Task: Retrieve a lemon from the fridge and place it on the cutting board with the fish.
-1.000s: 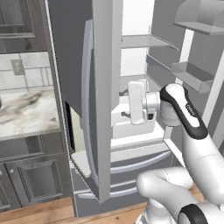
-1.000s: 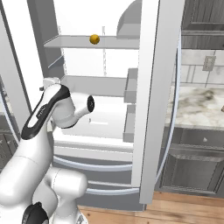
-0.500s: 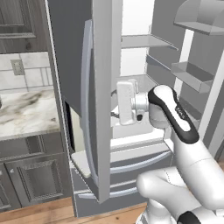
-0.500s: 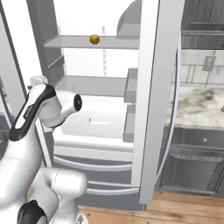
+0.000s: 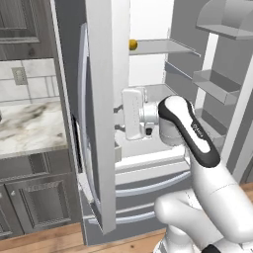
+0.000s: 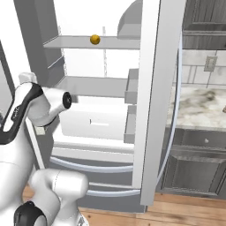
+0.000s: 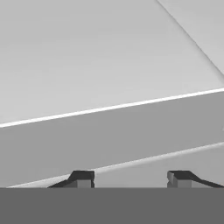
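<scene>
The arm (image 5: pixel 190 133) is glossy white, built of thick rounded segments with dark charcoal bands at the joints. One dark band carries small pale lettering, too small to read. The hand (image 5: pixel 134 114) is a boxy white block with a small dark spot on its side. Two small dark fingertips (image 7: pixel 81 178) look squared at their ends.

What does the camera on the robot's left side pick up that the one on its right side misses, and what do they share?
The left base view alone shows the end effector, hidden partly behind the door edge, and the shelves lining the far open door.

The right base view shows more of a lower shelf and a white drawer inside.

Both show the open fridge, the lemon on its top shelf, and a marble counter alongside.
</scene>
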